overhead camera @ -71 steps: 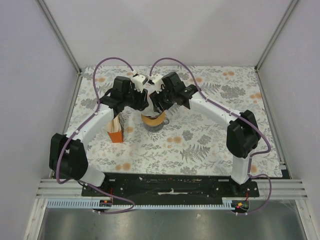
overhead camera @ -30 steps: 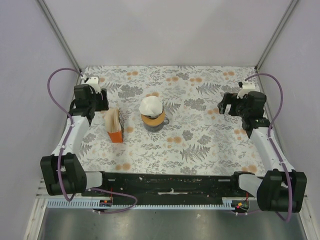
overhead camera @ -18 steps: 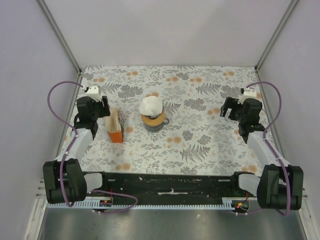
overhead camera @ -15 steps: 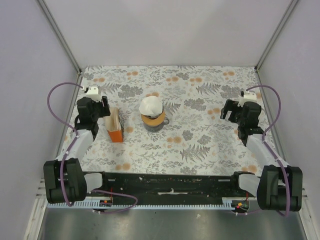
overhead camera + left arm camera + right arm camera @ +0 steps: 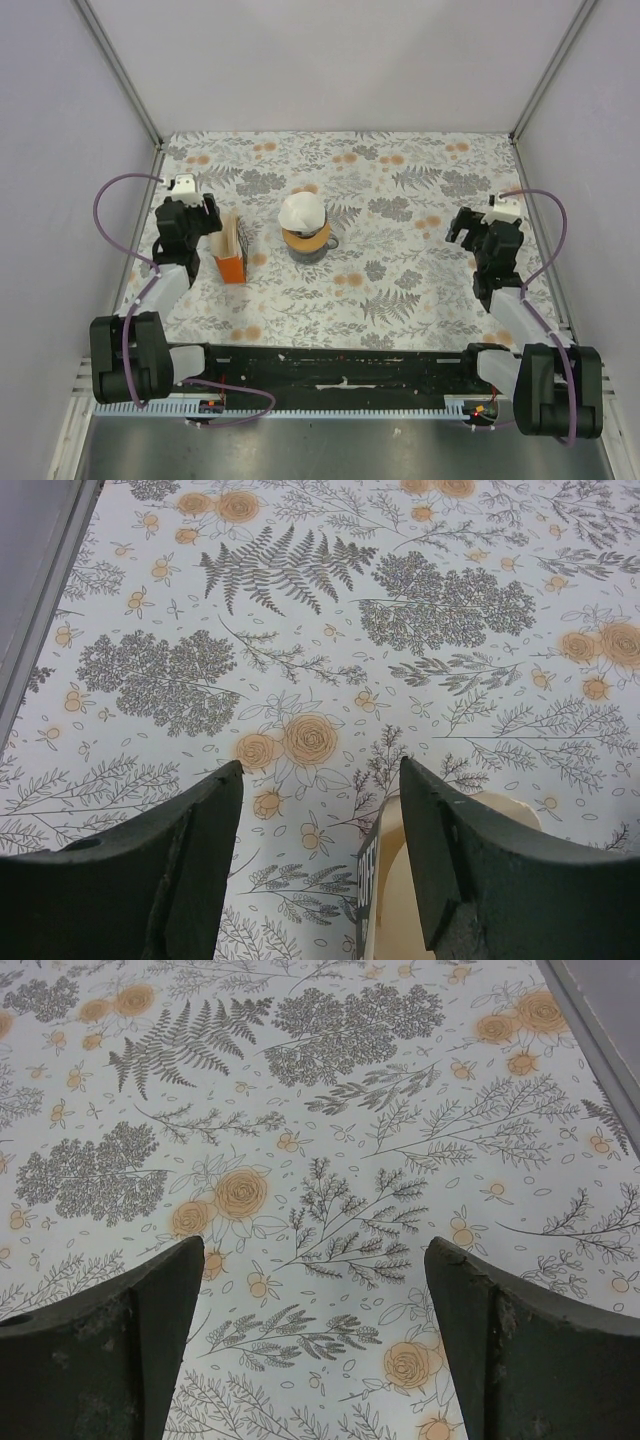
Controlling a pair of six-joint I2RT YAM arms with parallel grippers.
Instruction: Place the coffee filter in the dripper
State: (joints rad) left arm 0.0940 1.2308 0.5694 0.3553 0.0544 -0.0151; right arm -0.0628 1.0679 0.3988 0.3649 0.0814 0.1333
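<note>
Left pincer (image 5: pixel 320 780) is spread, with nothing between its fingers. Its wrist view catches the open top of the one orange packet (image 5: pixel 390 880) just below. Right pincer (image 5: pixel 315 1250) is spread wide, and its wrist view shows only floral counter (image 5: pixel 330 1080). Only the overhead view shows the single white coffee filter (image 5: pixel 302 211). It sits in the one dripper (image 5: pixel 306 240), bulging above the rim, mid-counter and well apart from both pincers.

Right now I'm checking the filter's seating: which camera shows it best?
The top view: the white filter rests on the orange dripper mid-table. Neither wrist view shows it; left glimpses the packet, right only tablecloth.
</note>
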